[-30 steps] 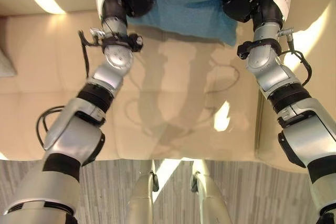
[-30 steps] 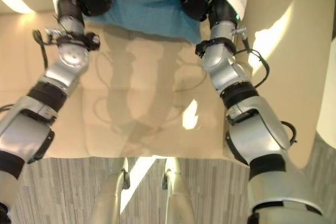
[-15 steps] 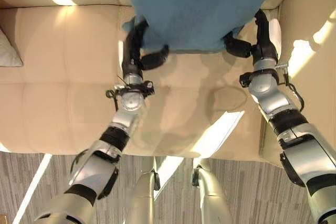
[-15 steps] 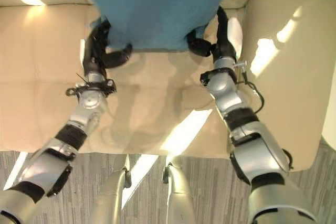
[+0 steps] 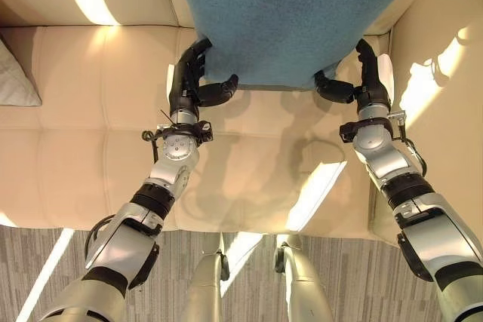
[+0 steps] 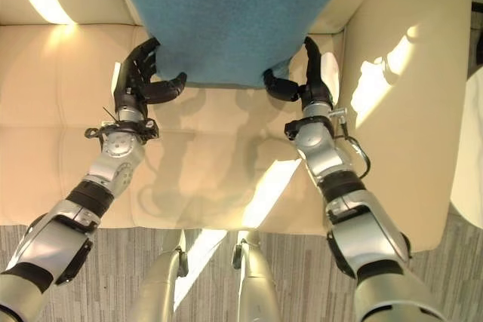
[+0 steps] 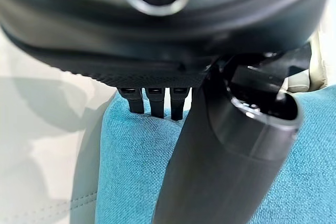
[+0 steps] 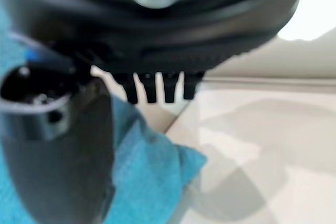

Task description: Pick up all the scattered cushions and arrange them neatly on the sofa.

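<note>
Teal cushion at twelve o'clock, against the sofa backrest. Left hand and right hand are open at its lower corners, thumbs beneath. Seat it square, then draw back.

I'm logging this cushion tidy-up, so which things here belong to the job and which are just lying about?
Part of the job:
- blue cushion, between both open hands against the sofa back
- left hand and right hand, one at each lower corner
- sofa, where cushions go
- grey cushion, at the sofa's left edge

Just lying about:
- striped floor in front of the sofa
</note>
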